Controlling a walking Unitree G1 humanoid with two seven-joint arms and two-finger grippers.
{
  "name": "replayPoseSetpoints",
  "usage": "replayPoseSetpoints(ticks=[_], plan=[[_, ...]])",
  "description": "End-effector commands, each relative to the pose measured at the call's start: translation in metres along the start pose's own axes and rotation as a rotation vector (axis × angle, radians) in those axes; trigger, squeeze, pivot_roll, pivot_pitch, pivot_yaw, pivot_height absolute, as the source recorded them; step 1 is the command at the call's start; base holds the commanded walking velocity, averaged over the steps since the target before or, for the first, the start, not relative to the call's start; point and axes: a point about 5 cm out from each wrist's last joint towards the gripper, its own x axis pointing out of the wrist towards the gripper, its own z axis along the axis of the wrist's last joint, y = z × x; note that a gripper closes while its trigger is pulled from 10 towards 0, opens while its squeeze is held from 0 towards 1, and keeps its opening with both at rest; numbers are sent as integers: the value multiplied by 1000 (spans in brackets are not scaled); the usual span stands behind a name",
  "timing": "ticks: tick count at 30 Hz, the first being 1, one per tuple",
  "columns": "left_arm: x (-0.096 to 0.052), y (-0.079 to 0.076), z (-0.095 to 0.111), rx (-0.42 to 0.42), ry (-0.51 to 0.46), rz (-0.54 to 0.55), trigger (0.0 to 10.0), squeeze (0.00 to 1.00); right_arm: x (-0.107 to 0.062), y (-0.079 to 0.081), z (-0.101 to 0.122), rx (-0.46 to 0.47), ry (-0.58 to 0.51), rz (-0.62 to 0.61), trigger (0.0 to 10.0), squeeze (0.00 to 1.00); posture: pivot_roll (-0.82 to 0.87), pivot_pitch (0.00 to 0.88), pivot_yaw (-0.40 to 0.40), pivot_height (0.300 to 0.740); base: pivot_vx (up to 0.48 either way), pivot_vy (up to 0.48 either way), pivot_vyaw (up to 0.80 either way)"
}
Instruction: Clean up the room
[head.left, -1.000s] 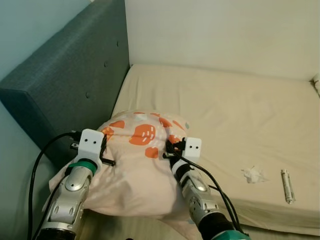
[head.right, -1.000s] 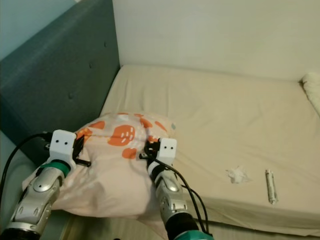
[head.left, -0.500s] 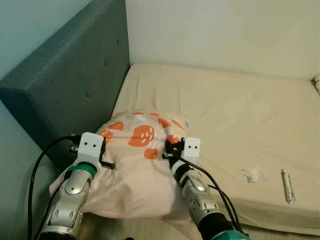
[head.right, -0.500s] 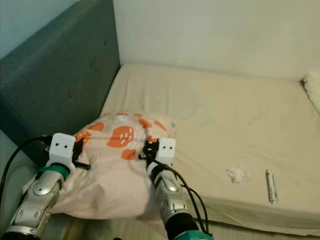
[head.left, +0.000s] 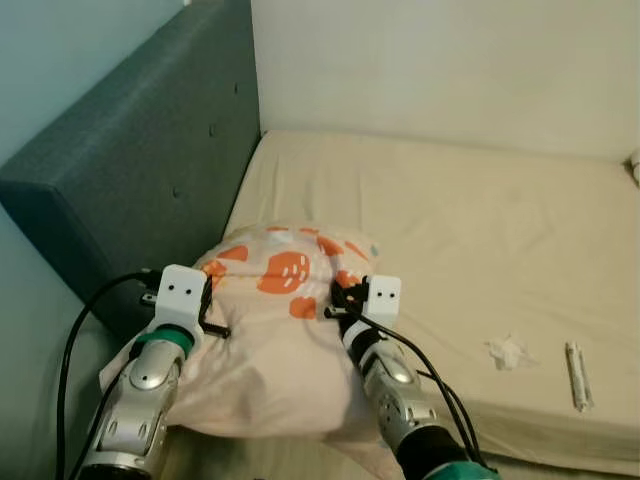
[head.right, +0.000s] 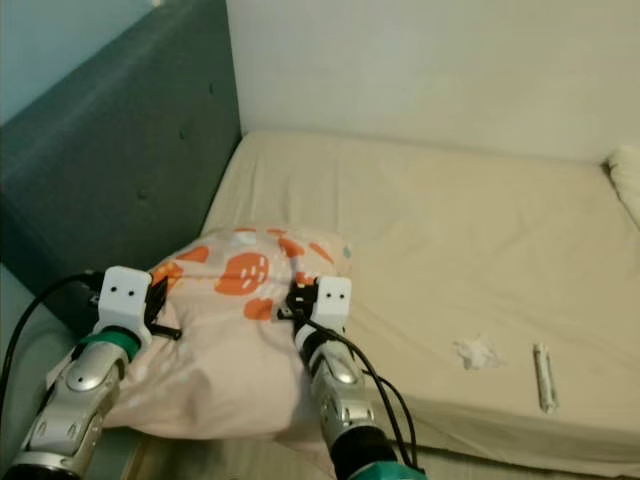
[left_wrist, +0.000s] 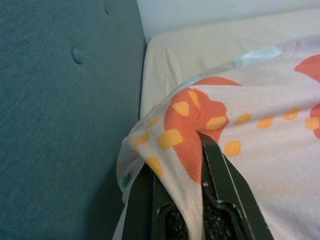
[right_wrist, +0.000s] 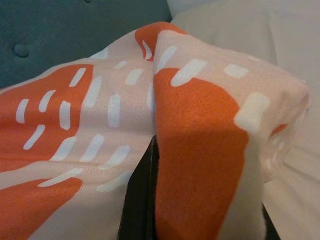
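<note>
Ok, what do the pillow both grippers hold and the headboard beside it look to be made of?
Pillow: soft woven fabric, likely cotton, matte; the weave shows in the left wrist view where the left gripper pinches it, and it folds and sags. Headboard: padded upholstery in grey-blue textile, tufted with buttons, matte.
</note>
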Motion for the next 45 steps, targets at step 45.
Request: replayPoseSetpoints(ticks=[45], plan=[[-3,12,8,-27,-59,40,10000,0,-1,6,-5,29,-3,-11,10000,0,183,52,61,740,376,0,0]])
